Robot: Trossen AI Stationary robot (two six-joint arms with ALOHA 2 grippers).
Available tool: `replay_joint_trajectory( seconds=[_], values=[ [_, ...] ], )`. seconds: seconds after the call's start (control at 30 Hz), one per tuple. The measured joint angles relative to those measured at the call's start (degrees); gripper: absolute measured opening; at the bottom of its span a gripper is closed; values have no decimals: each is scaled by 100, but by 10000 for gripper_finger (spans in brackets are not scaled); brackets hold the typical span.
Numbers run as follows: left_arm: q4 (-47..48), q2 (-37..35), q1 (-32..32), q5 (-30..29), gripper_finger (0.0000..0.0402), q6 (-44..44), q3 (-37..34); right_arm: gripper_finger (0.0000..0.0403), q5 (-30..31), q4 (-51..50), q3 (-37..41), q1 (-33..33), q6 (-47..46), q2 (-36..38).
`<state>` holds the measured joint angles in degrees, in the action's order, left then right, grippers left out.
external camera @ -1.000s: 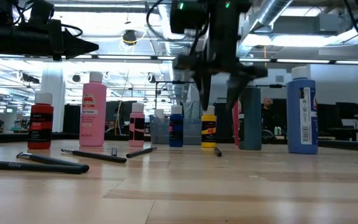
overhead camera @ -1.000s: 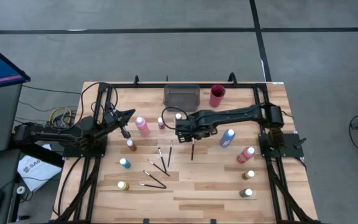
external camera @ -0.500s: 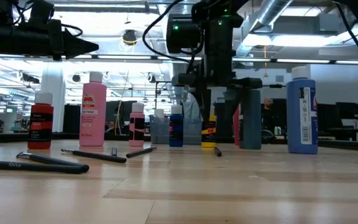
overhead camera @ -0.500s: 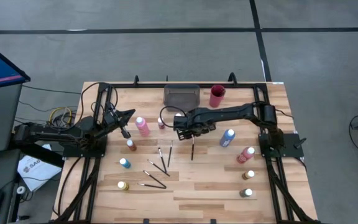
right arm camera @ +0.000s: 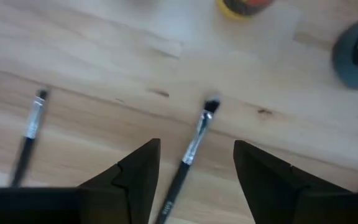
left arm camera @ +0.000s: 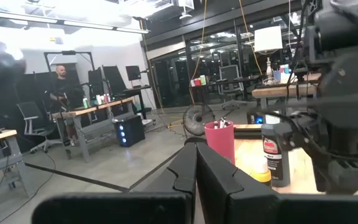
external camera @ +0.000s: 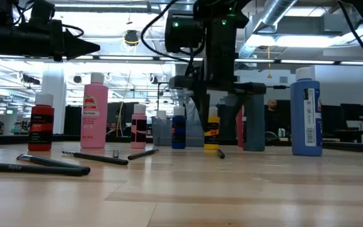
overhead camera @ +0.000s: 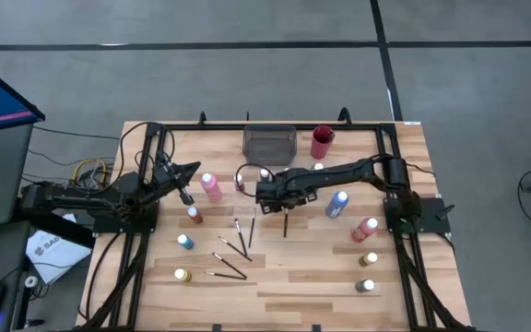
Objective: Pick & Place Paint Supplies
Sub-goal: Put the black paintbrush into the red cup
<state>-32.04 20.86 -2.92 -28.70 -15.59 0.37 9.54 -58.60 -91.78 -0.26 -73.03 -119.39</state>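
Note:
My right gripper (overhead camera: 280,200) points straight down with its fingers open. It hangs over a thin dark-handled brush (overhead camera: 285,224) that lies flat on the wooden table. In the right wrist view the brush (right arm camera: 191,149) runs between the two fingers, its bristle end toward a yellow bottle (right arm camera: 241,6); the fingers stand clear of it. In the low view the gripper (external camera: 218,123) is a little above the table, over the brush's far end. My left gripper (overhead camera: 189,196) waits shut and in the air at the table's left, holding nothing.
A second brush (right arm camera: 30,130) lies just left of the one under my gripper, and more brushes (overhead camera: 233,247) are scattered nearer the front. A grey tray (overhead camera: 269,142) and a red cup (overhead camera: 322,141) stand at the far edge. Paint bottles stand around: pink (overhead camera: 212,187), blue (overhead camera: 336,205), red (overhead camera: 365,228).
My right gripper has come down toward the brush on the table, still pointing down. The brush and the bottles have stayed where they were.

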Motion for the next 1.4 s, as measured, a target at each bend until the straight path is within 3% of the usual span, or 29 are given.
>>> replay_joint_trajectory(
  seconds=[0.27,0.8,0.93,1.17,1.4],
  values=[
    [-12,-2,0,-1,3,1,-1,198,515,583,411,13,-167,0],
    [-19,-2,0,1,3,0,0,169,682,1477,1170,118,-488,29],
    [-18,-1,0,1,3,0,0,132,716,1454,1233,176,-658,41],
    [-18,-1,0,1,3,1,0,16,767,1383,1245,234,-617,35],
    [-21,-1,0,1,3,2,0,4,658,1393,1240,338,-598,31]
  ],
)
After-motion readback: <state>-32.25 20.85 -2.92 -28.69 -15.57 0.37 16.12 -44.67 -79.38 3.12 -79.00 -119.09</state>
